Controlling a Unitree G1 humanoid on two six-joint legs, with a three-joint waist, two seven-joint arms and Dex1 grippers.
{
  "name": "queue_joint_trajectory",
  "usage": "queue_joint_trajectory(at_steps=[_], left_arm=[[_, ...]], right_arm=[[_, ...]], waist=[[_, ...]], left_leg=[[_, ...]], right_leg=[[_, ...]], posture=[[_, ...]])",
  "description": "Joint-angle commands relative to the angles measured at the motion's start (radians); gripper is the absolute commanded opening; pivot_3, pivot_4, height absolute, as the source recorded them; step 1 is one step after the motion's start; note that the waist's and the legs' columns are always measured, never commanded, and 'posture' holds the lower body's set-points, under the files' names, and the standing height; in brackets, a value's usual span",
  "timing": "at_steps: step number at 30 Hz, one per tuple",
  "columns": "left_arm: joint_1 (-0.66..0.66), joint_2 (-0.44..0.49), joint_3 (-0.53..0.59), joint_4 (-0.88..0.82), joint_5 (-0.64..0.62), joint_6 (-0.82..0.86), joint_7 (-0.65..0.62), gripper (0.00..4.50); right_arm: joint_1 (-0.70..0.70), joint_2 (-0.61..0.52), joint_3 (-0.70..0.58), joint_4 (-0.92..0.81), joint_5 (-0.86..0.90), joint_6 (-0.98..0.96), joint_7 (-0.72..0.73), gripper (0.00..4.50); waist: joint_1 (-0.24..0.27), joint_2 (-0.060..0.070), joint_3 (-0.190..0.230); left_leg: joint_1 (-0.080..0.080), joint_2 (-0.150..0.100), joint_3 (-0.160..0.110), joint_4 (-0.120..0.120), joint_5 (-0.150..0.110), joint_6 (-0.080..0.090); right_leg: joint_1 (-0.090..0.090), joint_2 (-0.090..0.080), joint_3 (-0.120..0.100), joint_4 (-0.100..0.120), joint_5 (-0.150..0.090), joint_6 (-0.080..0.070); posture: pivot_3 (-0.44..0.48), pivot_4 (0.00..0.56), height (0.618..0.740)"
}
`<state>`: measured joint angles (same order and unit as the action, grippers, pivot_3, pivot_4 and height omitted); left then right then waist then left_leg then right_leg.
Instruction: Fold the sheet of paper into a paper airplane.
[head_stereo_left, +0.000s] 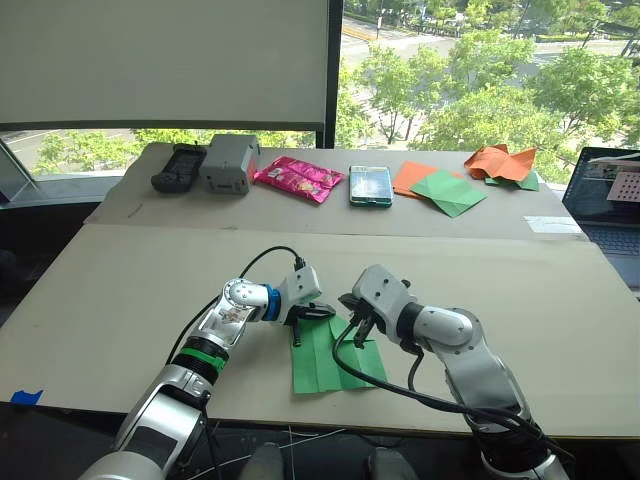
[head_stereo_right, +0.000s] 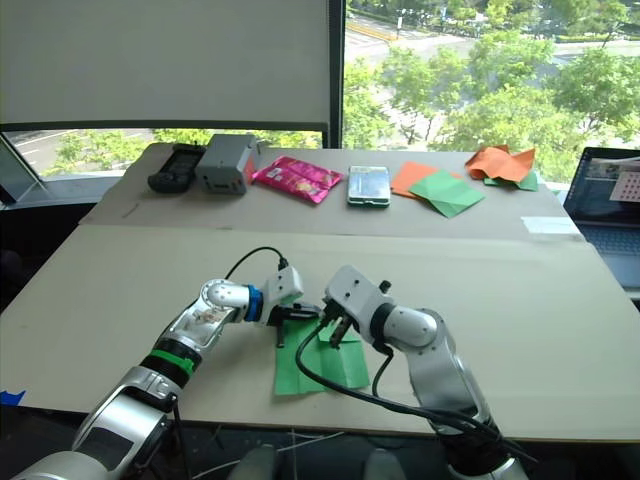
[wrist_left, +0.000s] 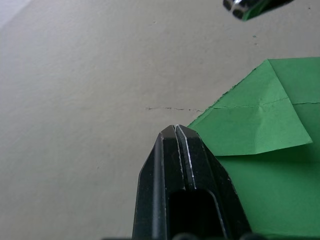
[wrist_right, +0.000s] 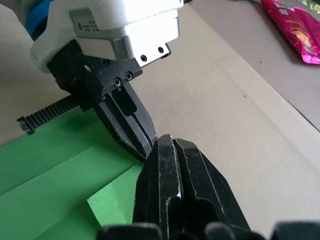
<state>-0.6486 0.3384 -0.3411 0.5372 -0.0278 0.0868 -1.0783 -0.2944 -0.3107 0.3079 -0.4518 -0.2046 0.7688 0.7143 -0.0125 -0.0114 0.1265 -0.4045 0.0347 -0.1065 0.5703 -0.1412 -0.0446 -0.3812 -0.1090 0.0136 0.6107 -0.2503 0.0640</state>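
The sheet of paper (head_stereo_left: 318, 368), bright green with crease lines, lies flat near the table's front edge. One of its corners is folded over into a flap (wrist_left: 250, 132). My left gripper (head_stereo_left: 297, 328) is shut, its tips down on the table at the sheet's far edge, by the flap's fold. My right gripper (head_stereo_left: 357, 333) is also shut, over the sheet's far edge, its tips (wrist_right: 168, 142) a little above and away from the left gripper's fingers (wrist_right: 127, 120). Nothing shows between either pair of fingers.
Along the table's back lie a black device (head_stereo_left: 178, 168), a grey box (head_stereo_left: 230, 162), a pink packet (head_stereo_left: 298, 178), a phone (head_stereo_left: 371, 186), flat orange and bright green squares (head_stereo_left: 440, 188) and crumpled orange paper (head_stereo_left: 500, 162). A laptop (head_stereo_left: 608, 205) sits at the far right.
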Motion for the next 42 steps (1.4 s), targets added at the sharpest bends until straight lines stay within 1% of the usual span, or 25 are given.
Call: queue_joint_trajectory(at_steps=[1,4,7,14,19,26,31,42], left_arm=[[0.019,0.006,-0.023,0.028,0.043,0.014,0.006,0.0],[0.021,0.008,-0.023,0.024,0.042,0.015,0.007,0.0],[0.025,0.01,-0.022,0.016,0.041,0.019,0.006,0.0],[0.03,0.012,-0.023,0.005,0.041,0.024,0.008,0.0],[0.032,0.013,-0.022,-0.002,0.041,0.027,0.008,0.0],[0.035,0.013,-0.022,-0.006,0.046,0.027,0.008,0.0],[0.039,0.015,-0.025,-0.009,0.047,0.028,0.006,0.0],[0.038,0.021,-0.022,-0.001,0.05,0.024,0.006,0.0]], right_arm=[[0.0,0.016,0.029,0.062,0.009,-0.007,-0.049,0.03],[0.003,0.01,0.041,0.089,0.018,-0.021,-0.064,0.03],[-0.013,0.035,0.037,0.131,0.034,-0.022,-0.091,0.03],[-0.032,0.044,0.064,0.183,0.045,-0.019,-0.12,0.03],[-0.038,0.043,0.084,0.236,0.031,0.011,-0.146,0.03],[-0.014,0.025,0.092,0.254,0.037,0.077,-0.148,0.03],[0.006,0.003,0.091,0.24,0.044,0.106,-0.145,0.03],[0.057,-0.04,0.103,0.153,0.072,0.162,-0.15,0.03]], waist=[[0.0,0.0,0.0],[0.0,0.0,0.0],[0.0,0.0,0.0],[-0.001,0.0,0.0],[-0.001,0.001,-0.001],[-0.002,0.004,-0.005],[0.0,0.004,-0.007],[0.0,0.003,-0.009]], left_leg=[[0.0,0.0,0.0,0.0,0.0,0.0],[0.0,0.0,0.0,0.0,0.0,0.0],[0.0,0.0,0.0,0.0,0.0,0.0],[0.0,0.0,0.0,0.0,0.0,0.0],[0.0,0.0,0.0,0.0,0.0,0.0],[0.0,0.0,0.0,0.0,0.0,0.0],[0.0,0.0,0.0,0.0,0.0,0.0],[0.0,0.0,0.0,0.0,-0.002,-0.003]], right_leg=[[0.0,0.0,0.0,0.0,0.0,0.0],[0.0,0.0,0.0,0.0,0.0,0.0],[0.0,0.0,0.0,0.0,0.0,0.0],[-0.001,0.0,0.0,0.0,0.0,0.0],[-0.001,0.0,0.0,0.0,0.0,0.0],[0.0,0.0,0.0,0.0,0.0,0.0],[0.0,0.0,0.0,0.0,0.0,0.0],[0.0,0.0,0.0,0.0,-0.001,0.0]], posture=[[0.0,0.15,0.72],[0.0,0.15,0.72],[0.0,0.15,0.72],[0.0,0.15,0.72],[0.0,0.15,0.72],[0.0,0.15,0.72],[0.0,0.15,0.72],[0.0,0.15,0.72]])
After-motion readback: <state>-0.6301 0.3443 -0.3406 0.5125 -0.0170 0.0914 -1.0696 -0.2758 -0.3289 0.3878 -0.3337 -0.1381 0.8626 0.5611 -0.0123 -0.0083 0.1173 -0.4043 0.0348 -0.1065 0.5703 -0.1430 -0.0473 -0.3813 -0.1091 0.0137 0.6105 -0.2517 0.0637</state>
